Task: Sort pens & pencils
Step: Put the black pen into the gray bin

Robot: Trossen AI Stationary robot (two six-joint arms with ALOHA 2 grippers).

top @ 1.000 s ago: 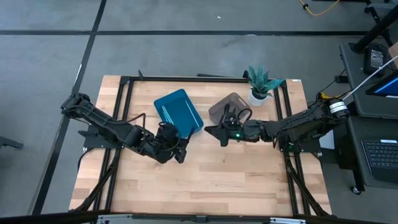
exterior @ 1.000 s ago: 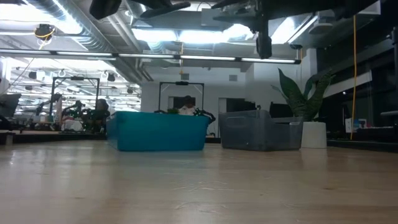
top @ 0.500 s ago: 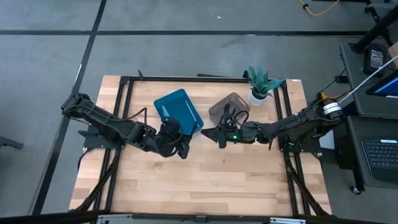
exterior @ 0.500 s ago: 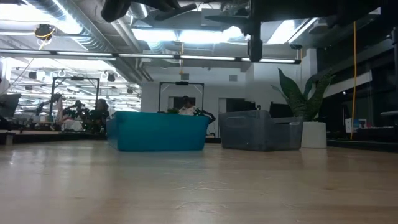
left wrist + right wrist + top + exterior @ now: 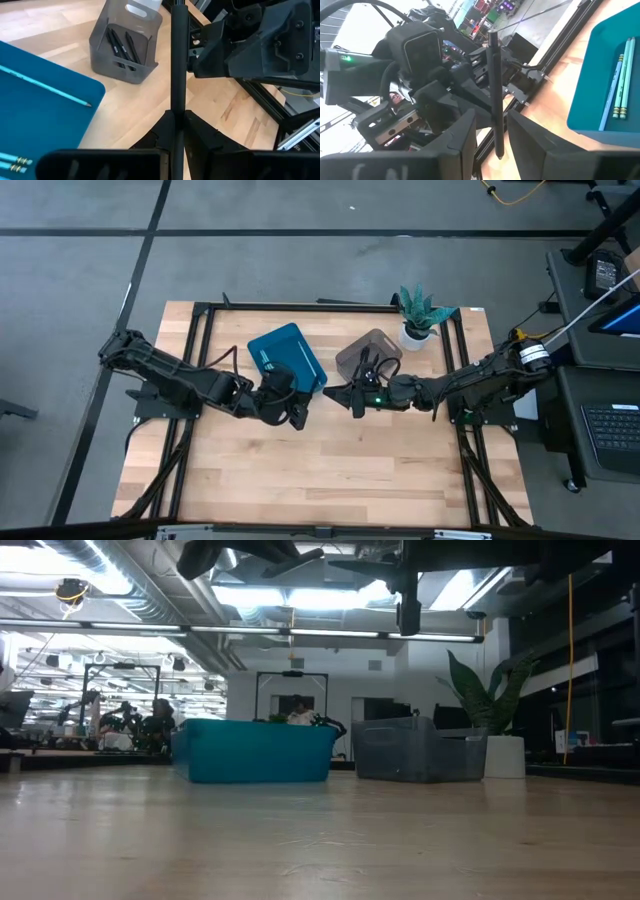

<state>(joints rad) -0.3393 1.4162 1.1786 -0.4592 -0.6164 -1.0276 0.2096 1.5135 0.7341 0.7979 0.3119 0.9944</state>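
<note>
My left gripper point(image 5: 177, 117) is shut on a black writing stick point(image 5: 178, 60), held in the air between the teal tray point(image 5: 287, 358) and the grey bin point(image 5: 368, 355). My right gripper point(image 5: 492, 137) faces it and is open. Its fingers stand on either side of the stick's free end point(image 5: 496, 145), with narrow gaps showing. Light blue sticks point(image 5: 46, 86) lie flat in the teal tray point(image 5: 35, 115). Black sticks point(image 5: 120, 44) lean in the grey bin point(image 5: 125, 47). My left gripper pinches the black stick between its two fingers point(image 5: 177, 125). The stick runs on along the fingers and out past their tips toward my right gripper. The fingers come from the table's left, slanting down. The stick is clear of the table.
A potted plant point(image 5: 418, 315) stands at the far right beside the grey bin. The black frame rails point(image 5: 200, 340) run along the table's sides. Bare wood point(image 5: 330, 470) lies toward the near edge.
My left gripper has carried the black stick a little toward the table's right and far side, closer to my right gripper and the teal tray.
</note>
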